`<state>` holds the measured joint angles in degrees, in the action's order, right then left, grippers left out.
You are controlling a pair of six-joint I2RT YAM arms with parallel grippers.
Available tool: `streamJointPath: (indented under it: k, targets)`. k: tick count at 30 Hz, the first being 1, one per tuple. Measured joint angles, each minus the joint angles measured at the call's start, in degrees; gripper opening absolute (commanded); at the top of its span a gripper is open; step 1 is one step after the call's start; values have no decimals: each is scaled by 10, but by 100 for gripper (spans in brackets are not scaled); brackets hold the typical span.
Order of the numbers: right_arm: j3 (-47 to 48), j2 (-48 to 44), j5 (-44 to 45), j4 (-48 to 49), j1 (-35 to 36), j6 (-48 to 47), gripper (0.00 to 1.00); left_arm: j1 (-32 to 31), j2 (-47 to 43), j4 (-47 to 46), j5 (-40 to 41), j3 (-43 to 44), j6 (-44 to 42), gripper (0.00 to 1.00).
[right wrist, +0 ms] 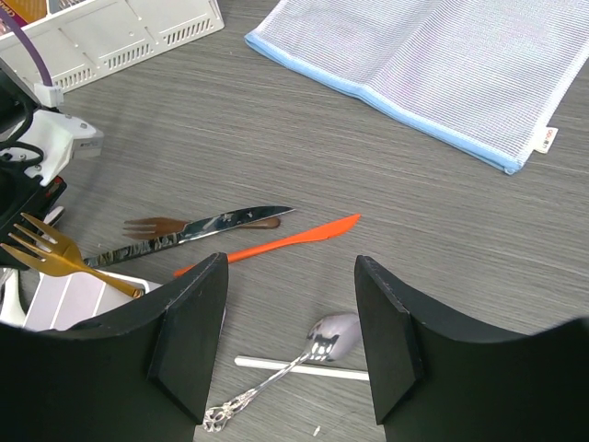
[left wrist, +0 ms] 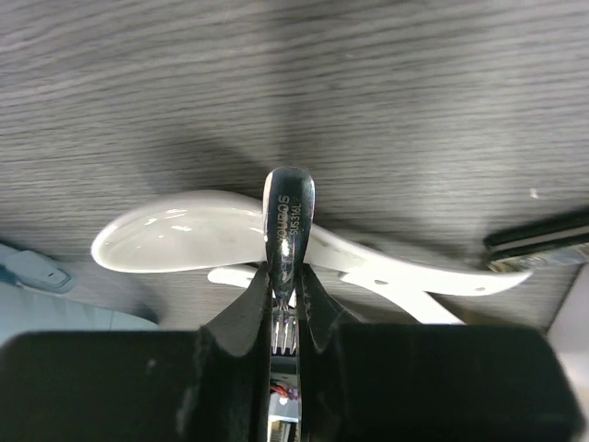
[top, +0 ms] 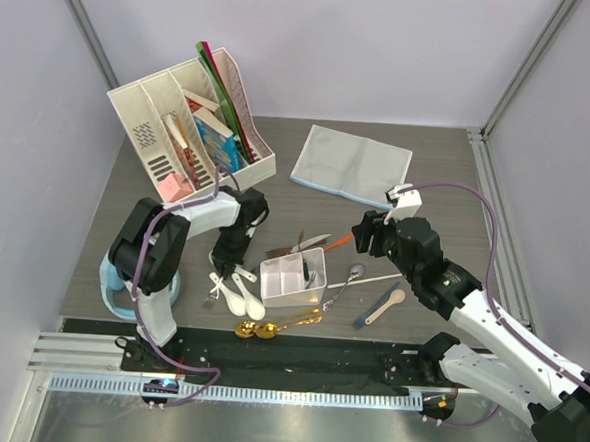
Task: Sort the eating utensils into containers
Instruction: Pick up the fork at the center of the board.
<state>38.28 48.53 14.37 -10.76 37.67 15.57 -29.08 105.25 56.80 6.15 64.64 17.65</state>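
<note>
A: Gold spoons (top: pixel 256 329) nearest, just in front of white box (top: pixel 293 278).
B: Noted. Left of box?
A: White soup spoons (top: pixel 238 293); left gripper (left wrist: pixel 285 290) pinched tight on silver utensil (left wrist: pixel 289 221) over them.
B: Behind box?
A: Right gripper (right wrist: pixel 290 262) partly open, empty, above orange knife (right wrist: pixel 313 230). Grey-blue cloth (top: pixel 351 162) farthest behind box.

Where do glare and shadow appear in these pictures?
Left wrist view: glare on the white ceramic spoon and the engraved steel handle, dark shadow on the table behind them. Right wrist view: the knife blade glints.
</note>
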Motion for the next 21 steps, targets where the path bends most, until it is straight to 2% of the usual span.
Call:
streamJointPath:
  k: [7, 15, 21]
  targets:
    - [0, 5, -2, 0, -3, 6, 63, 0, -4, 9, 44, 1, 5, 0]
    - [0, 26, -1, -1, -7, 13, 63, -14, -35, 47, 114, 33, 19, 0]
    - [0, 32, 13, -5, -11, 24, 63, -30, -69, 61, 117, 68, 26, 0]
